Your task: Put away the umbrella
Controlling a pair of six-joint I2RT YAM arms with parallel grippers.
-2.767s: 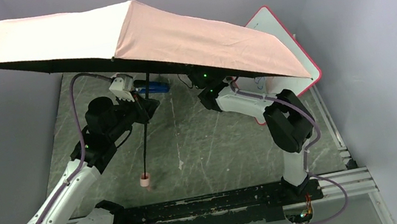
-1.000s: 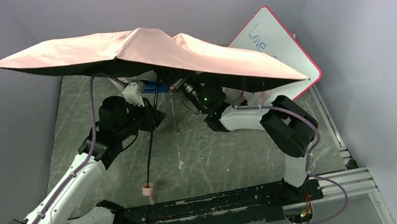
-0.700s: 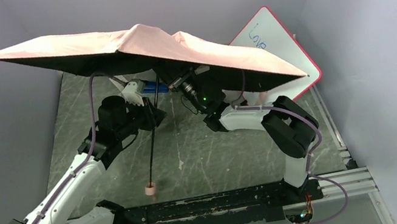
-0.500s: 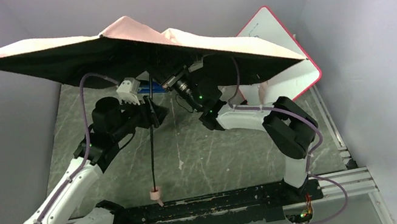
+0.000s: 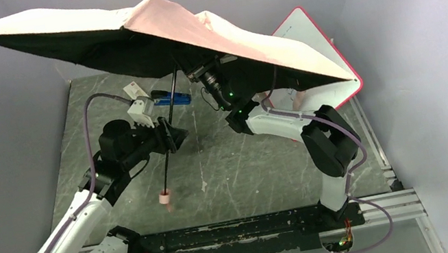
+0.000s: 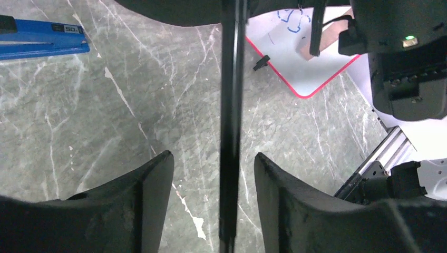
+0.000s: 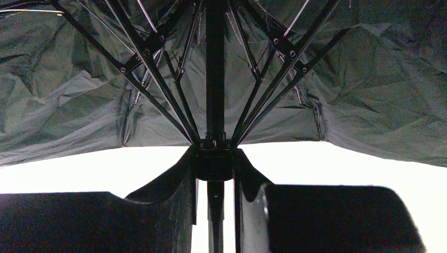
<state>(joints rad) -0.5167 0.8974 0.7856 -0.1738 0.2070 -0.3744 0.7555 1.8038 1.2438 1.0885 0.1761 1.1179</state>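
Above the far half of the table [image 5: 250,170], the umbrella [image 5: 154,20] stands open, pink side up, black underneath, canopy rumpled toward 3 o'clock. Its shaft [image 6: 230,105] slants down toward 7 o'clock, ending in the pink handle [image 5: 165,197] close to the tabletop; contact unclear. Left gripper [image 6: 213,157] sits mid-shaft, fingers [image 6: 153,195] parted, shaft between them with a gap each side. Right gripper [image 7: 215,167], at 1 o'clock from the left one and under the canopy, is clamped on the runner [image 7: 213,157] where the ribs meet. Whiteboard [image 5: 321,40] at 2 o'clock; blue tool [image 5: 172,98] at 12 o'clock of left gripper.
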